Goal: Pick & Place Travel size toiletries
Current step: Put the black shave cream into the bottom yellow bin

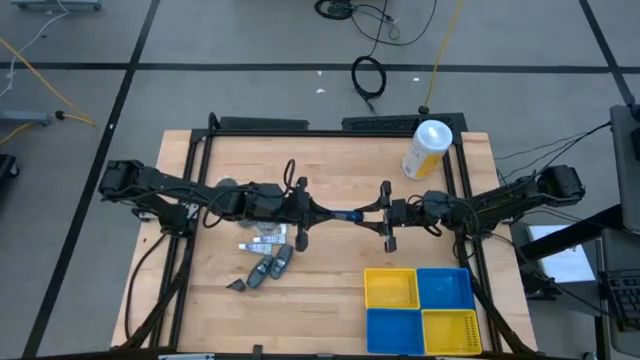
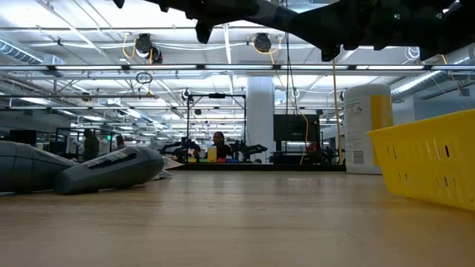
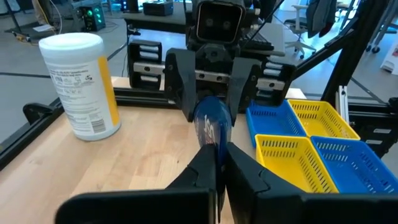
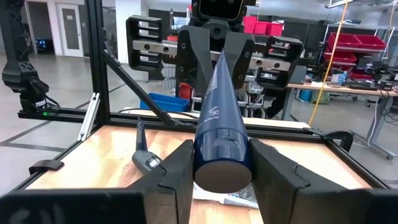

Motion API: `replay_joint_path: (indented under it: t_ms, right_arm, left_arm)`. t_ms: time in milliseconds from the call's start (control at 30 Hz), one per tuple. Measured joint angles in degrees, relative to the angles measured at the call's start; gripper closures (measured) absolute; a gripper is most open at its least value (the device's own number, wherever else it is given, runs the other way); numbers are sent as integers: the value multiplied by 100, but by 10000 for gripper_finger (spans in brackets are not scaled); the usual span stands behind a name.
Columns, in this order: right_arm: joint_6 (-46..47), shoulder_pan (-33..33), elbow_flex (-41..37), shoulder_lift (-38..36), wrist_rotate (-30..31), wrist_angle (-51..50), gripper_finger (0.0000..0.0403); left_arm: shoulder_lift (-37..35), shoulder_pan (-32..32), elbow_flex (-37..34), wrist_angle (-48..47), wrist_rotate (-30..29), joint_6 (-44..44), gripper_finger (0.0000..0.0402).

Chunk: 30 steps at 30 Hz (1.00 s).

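The round cap end of a dark blue tube (image 4: 222, 140) sits closest to the right wrist camera, squeezed between the two fingers of the right tool (image 4: 221, 168). The thin flat tail of the same tube is pinched by the left tool (image 3: 216, 163), whose fingers are pressed almost together on it. So the tube hangs in the air between both tools, above the middle of the wooden surface (image 1: 330, 170). It looks light and a bit squishy, so a hard squeeze could dent it. The fat cap end looks like the best spot to hold, because the flat tail is thin and could slip. More little toiletries (image 1: 268, 262) lie in a pile on the surface under the left arm. The yellow and blue bins (image 1: 418, 308) wait near the right arm. A big white and yellow can (image 1: 427, 148) stands behind them.
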Motion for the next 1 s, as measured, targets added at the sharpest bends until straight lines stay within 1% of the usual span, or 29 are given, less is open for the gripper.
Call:
replay_joint_path:
  t_ms: [67, 133, 233, 300, 467, 567, 667, 767, 867, 1000]
  right_arm:
    - [19, 0, 0, -151, -7, -250, 285]
    - [134, 0, 0, -317, -139, -469, 285]
    - [259, 4, 0, -646, -313, -952, 285]
    - [417, 2, 0, -925, -483, -1446, 285]
    - [953, 62, 0, -1747, -1269, -2903, 285]
    - [1260, 307, -2, -2212, -1510, -3535, 285]
    - [1595, 653, -2, -2610, -1728, -4104, 285]
    - [2135, 1084, -2, -2848, -1841, -4556, 285]
    - [3004, 1555, -2, -2881, -1941, -4786, 285]
    - [4378, 2297, -2, -2692, -1802, -4804, 285]
  left_arm:
    - [0, -26, 0, -60, -2, -2, 373]
    - [-2, -73, 0, -93, 8, 38, 355]
    - [-3, -154, 0, -114, -23, 197, 319]
    - [-67, -203, 0, -174, -54, 259, 292]
    - [-342, -284, 1, -468, -56, 217, 234]
    - [-515, -327, 0, -734, -59, 67, 210]
    - [-606, -332, 0, -871, -59, -64, 196]
    - [-632, -330, 0, -1006, -62, -133, 191]
    - [-634, -330, 0, -1130, -65, -249, 190]
    - [-632, -329, 0, -1183, -66, -264, 190]
